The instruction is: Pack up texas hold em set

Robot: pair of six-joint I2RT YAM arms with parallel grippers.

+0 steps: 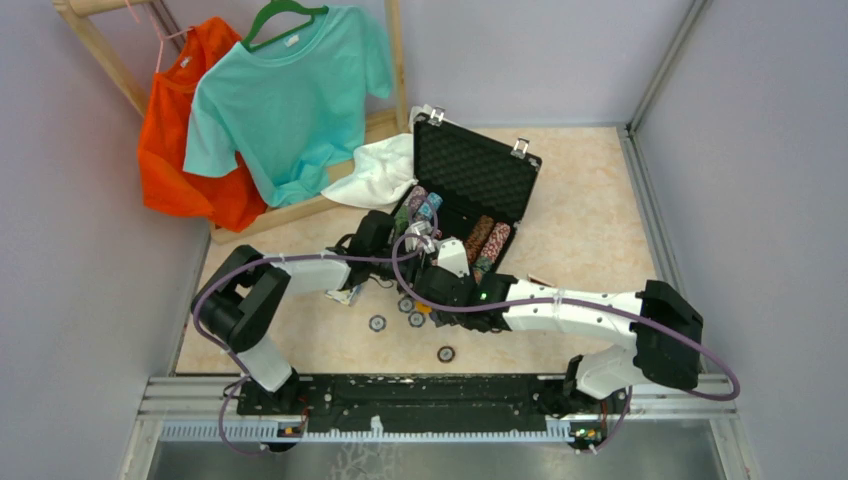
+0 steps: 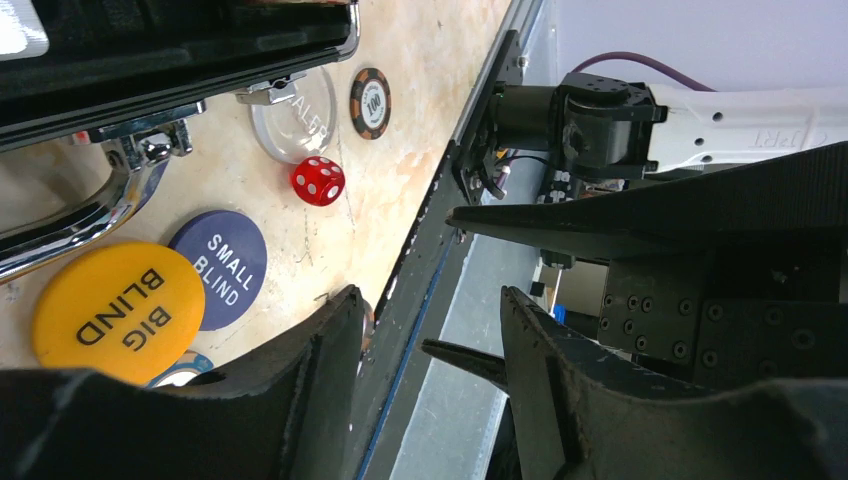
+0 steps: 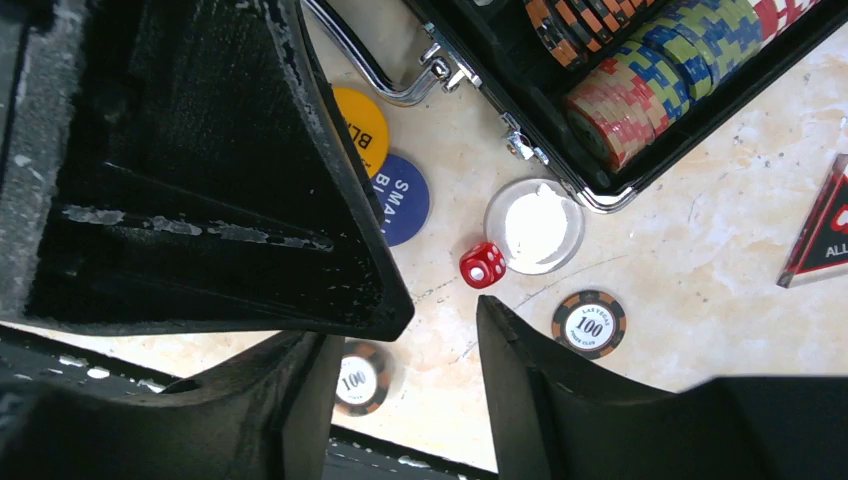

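Observation:
The black case (image 1: 478, 172) stands open at the middle of the table, with rows of poker chips (image 3: 650, 70) in its tray. In front of its handle (image 2: 60, 220) lie a yellow BIG BLIND button (image 2: 115, 310), a blue SMALL BLIND button (image 2: 220, 268), a clear dealer button (image 3: 534, 226), a red die (image 3: 482, 266) and loose 100 chips (image 3: 589, 324). My left gripper (image 2: 430, 320) is open and empty, above the table just in front of the case. My right gripper (image 3: 405, 335) is open above bare table, with a 100 chip (image 3: 358, 378) beside its left finger.
A white cloth (image 1: 385, 170) lies left of the case. Orange (image 1: 185, 140) and teal (image 1: 290, 90) shirts hang on a wooden rack at the back left. More chips (image 1: 445, 353) lie near the front rail. A red triangular ALL-IN marker (image 3: 825, 235) is to the right.

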